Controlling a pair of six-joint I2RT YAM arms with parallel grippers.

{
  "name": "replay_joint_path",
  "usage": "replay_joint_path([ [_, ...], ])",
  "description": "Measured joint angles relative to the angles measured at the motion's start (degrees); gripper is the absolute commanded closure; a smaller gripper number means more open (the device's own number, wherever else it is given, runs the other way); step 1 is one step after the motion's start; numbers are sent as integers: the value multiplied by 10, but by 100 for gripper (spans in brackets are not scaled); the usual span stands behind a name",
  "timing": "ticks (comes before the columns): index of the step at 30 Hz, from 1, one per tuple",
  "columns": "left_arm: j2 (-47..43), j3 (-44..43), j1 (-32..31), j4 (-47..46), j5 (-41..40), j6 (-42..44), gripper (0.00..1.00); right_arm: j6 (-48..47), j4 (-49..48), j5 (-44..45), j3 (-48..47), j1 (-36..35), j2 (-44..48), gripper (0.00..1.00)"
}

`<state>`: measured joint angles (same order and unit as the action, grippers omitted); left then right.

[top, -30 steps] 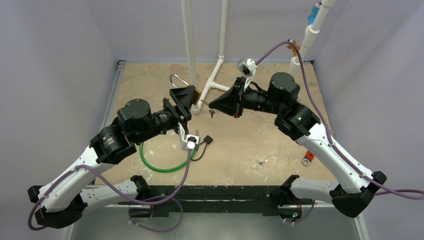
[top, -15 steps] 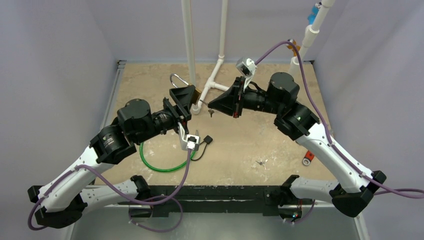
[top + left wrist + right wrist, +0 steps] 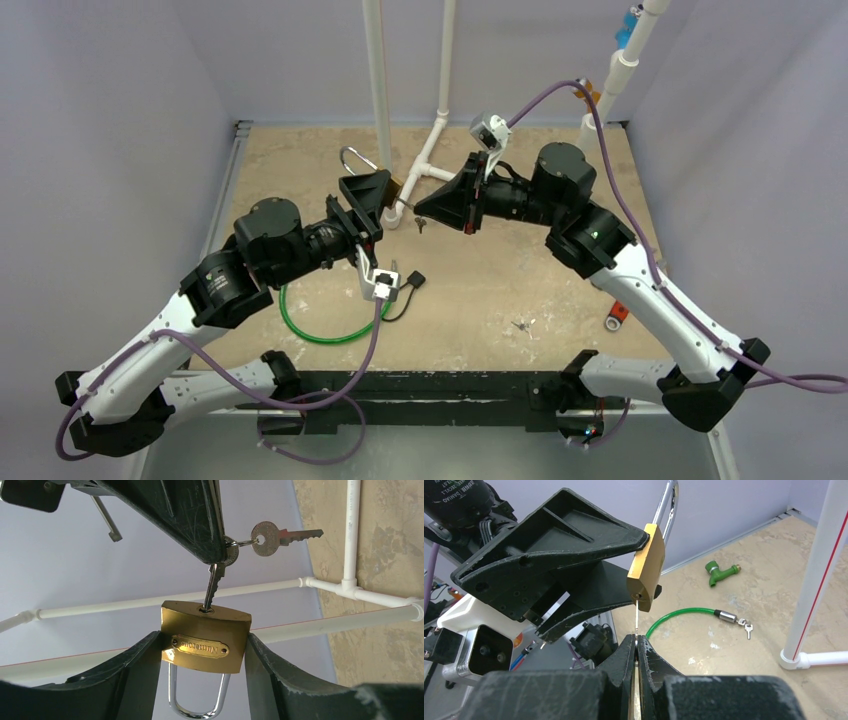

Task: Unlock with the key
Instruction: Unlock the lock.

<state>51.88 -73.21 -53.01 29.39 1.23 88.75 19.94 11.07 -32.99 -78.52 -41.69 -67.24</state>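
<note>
Brass padlock with a steel shackle [image 3: 204, 647]: held clear of the bench [image 3: 500, 280], clamped across its narrow sides by the left claw [image 3: 374, 196], jaws part-spread to the body's width. The shackle points away from the right claw and looks seated, so not yet unlocked.

Small silver key [image 3: 213, 587]: tip in the keyway, most of the blade outside, slightly tilted. A spare key [image 3: 272, 532] dangles alongside.

Right claw [image 3: 636, 641]: pinched tight on the key's head.

Judgement: the lock is dense, rigid and smooth-sided, so it may twist under torque. The key is thin and bendable; hold the head, push straight in, then turn.
</note>
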Motion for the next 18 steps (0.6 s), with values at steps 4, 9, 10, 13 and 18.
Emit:
replay_joint_path([
  [4,0,0,0,-2,0,2,100,0,0,0,0,0,0,100],
  [9,0,0,0,-2,0,4,100,3,-2,0,-2,0,-3,100],
  [10,0,0,0,-2,0,4,100,4,-4,0,-2,0,-4,100],
  [13,0,0,0,-2,-1,4,100,6,-6,0,-3,0,-6,100],
  [18,-1,4,0,-4,-4,4,100,7,-9,0,-3,0,-7,100],
])
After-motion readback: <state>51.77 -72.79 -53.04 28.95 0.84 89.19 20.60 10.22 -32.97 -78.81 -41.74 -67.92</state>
